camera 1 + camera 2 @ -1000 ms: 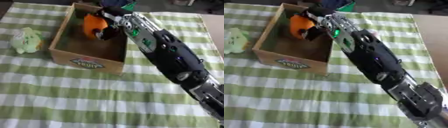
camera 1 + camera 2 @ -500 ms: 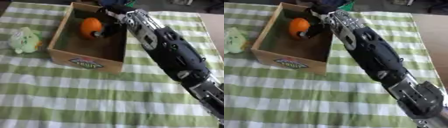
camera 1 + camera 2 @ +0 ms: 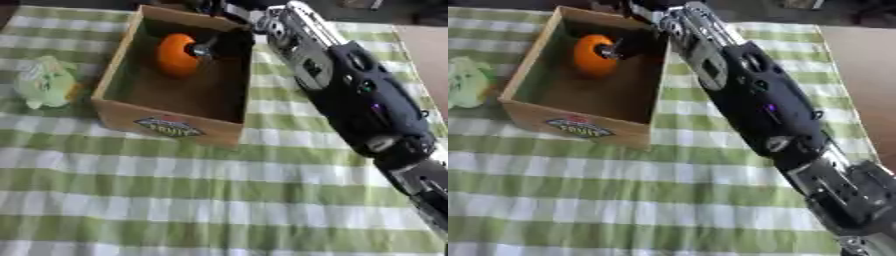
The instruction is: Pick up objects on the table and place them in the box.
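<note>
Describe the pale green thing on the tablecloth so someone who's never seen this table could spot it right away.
Start at the open cardboard box on the green-and-white checked cloth. Just outside the box's left wall, on the cloth, lies the pale green soft-looking object. It is the only loose item to the left of the box; the orange ball sits inside, by the right hand.

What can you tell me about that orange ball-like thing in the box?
The orange object is round, smooth and plain, perhaps a fruit. It sits inside the cardboard box, toward its far end, on the floor. The robot's right hand reaches in from above; its dark fingers touch the object's right side.
</note>
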Robot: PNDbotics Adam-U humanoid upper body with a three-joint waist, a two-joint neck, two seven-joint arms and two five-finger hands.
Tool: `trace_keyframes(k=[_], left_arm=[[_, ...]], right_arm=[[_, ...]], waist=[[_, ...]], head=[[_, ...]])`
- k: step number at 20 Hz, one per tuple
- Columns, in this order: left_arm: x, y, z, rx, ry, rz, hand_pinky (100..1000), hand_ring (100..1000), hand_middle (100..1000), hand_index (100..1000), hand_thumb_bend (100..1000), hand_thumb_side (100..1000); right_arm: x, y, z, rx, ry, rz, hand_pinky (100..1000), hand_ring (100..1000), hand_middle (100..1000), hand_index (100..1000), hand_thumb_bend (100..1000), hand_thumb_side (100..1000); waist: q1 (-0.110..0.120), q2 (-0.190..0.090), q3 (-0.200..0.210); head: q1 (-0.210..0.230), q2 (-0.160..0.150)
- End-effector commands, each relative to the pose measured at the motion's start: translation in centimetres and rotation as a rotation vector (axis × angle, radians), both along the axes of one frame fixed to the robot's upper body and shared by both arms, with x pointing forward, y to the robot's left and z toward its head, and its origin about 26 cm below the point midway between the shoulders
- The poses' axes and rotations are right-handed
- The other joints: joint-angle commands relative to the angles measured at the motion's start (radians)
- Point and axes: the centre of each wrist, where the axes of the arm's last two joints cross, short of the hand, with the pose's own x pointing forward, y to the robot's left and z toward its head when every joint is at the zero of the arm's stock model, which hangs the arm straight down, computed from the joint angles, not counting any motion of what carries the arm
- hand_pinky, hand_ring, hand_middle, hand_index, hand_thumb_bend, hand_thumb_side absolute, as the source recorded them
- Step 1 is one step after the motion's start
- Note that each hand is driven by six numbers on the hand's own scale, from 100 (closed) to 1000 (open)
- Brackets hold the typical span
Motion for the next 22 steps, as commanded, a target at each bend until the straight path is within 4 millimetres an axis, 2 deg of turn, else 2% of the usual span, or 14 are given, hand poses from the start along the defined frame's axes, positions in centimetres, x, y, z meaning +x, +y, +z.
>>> trace_keyframes(k=[1, 8, 9, 10, 11, 15, 16, 22], left_arm=[[-0.4, 0.2, 0.5, 0.001, -0.02, 0.009, 701, 673, 713, 776, 100, 842], [-0.4, 0.5, 0.3, 0.001, -0.014, 0.025, 701, 674, 713, 776, 100, 841], [-0.4, 0.5, 0.3, 0.001, -0.014, 0.026, 701, 674, 713, 776, 100, 841], [-0.4, 0.5, 0.3, 0.001, -0.014, 0.026, 701, 674, 713, 776, 100, 840], [-0.4, 0.5, 0.3, 0.001, -0.014, 0.027, 701, 675, 713, 776, 100, 840], [-0.4, 0.5, 0.3, 0.002, -0.013, 0.028, 701, 675, 713, 776, 100, 835], [-0.4, 0.5, 0.3, 0.002, -0.013, 0.029, 701, 675, 713, 775, 100, 838], [-0.4, 0.5, 0.4, 0.003, -0.017, 0.029, 702, 676, 714, 775, 100, 837]], right_arm=[[-1.8, -2.3, 2.7, 0.023, -0.074, -0.02, 815, 899, 837, 971, 384, 691], [-3.8, -7.5, 3.0, 0.042, -0.084, -0.137, 822, 906, 845, 987, 427, 695], [-3.9, -8.0, 2.8, 0.042, -0.08, -0.15, 825, 909, 847, 990, 411, 658], [-4.1, -8.6, 2.6, 0.038, -0.075, -0.165, 826, 910, 848, 992, 440, 693], [-4.2, -9.1, 2.4, 0.033, -0.071, -0.18, 827, 913, 850, 995, 451, 692], [-4.4, -10.6, 1.5, 0.016, -0.051, -0.232, 826, 915, 850, 1000, 460, 666], [-4.4, -10.9, 1.3, 0.013, -0.044, -0.243, 825, 914, 849, 999, 468, 690], [-4.3, -12.1, -0.1, 0.011, 0.015, -0.261, 822, 910, 819, 988, 465, 679]], waist=[[0.008, -0.031, -0.01], [0.015, -0.04, -0.036], [0.016, -0.04, -0.037], [0.018, -0.041, -0.038], [0.019, -0.042, -0.039], [0.024, -0.042, -0.041], [0.025, -0.041, -0.041], [0.027, -0.038, -0.041]], head=[[0.012, 0.007], [0.033, 0.006], [0.034, 0.006], [0.036, 0.006], [0.037, 0.006], [0.042, 0.005], [0.044, 0.004], [0.048, 0.002]])
